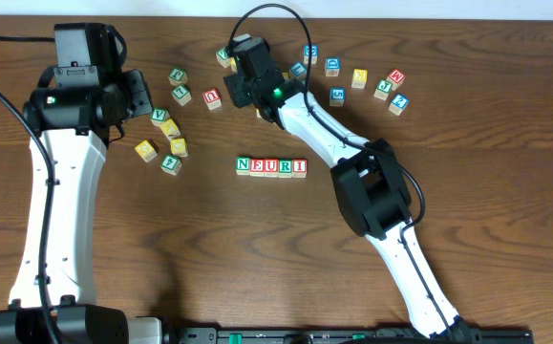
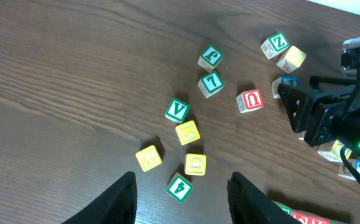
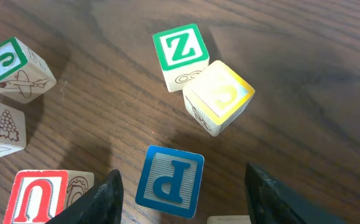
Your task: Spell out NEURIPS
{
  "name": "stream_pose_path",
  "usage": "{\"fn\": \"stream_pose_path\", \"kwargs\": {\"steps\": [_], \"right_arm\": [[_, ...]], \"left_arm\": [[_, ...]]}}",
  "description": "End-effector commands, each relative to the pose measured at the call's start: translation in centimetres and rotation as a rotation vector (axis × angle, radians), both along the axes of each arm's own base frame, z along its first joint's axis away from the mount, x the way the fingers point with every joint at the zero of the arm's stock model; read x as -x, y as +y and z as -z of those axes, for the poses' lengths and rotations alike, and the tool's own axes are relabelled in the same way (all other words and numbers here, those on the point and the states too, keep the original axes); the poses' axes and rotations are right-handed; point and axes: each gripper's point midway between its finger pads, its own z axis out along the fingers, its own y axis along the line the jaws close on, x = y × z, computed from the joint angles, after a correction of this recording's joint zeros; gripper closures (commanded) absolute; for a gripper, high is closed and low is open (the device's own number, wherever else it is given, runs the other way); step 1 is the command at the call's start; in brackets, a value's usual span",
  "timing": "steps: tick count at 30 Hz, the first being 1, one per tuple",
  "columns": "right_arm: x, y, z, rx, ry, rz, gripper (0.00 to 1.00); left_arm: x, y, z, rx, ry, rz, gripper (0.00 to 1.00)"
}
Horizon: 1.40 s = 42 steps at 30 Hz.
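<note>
Right gripper [image 3: 184, 171], jaws apart, is straddling the blue P cube [image 3: 169, 181] near the table's [image 1: 161, 248] far edge, just beside the Z cube [image 3: 180, 55]. NEURI row [image 1: 271, 167] is lying at table centre. Left gripper [image 2: 183, 176], jaws apart and empty, is hovering over loose cubes.

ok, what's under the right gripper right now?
Blue P cube, between the open fingers of the right gripper, not touched. From overhead the gripper covers it.
</note>
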Motion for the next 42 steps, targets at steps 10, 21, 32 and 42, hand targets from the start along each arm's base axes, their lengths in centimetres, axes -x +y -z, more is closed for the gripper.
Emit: {"fn": "stream_pose_path", "kwargs": {"steps": [10,21,32,42], "right_arm": [[0.1,1.2,0.5,0.001,-0.028,0.032,0.37],[-0.9,1.9,1.8,-0.039,-0.067,0.041,0.41],[-1.6,1.6,2.8,-0.06,-0.082,0.088,0.51],[-1.7,1.3,2.9,-0.053,-0.083,0.101,0.67]], "left_arm": [[-0.3,0.3,-0.5,-0.002,-0.013,-0.012,0.53],[-0.3,0.3,-0.5,-0.002,-0.013,-0.012,0.53],[-0.3,0.3,-0.5,-0.002,-0.013,-0.012,0.53],[-0.3,0.3,-0.5,-0.003,-0.013,-0.012,0.53]]}}
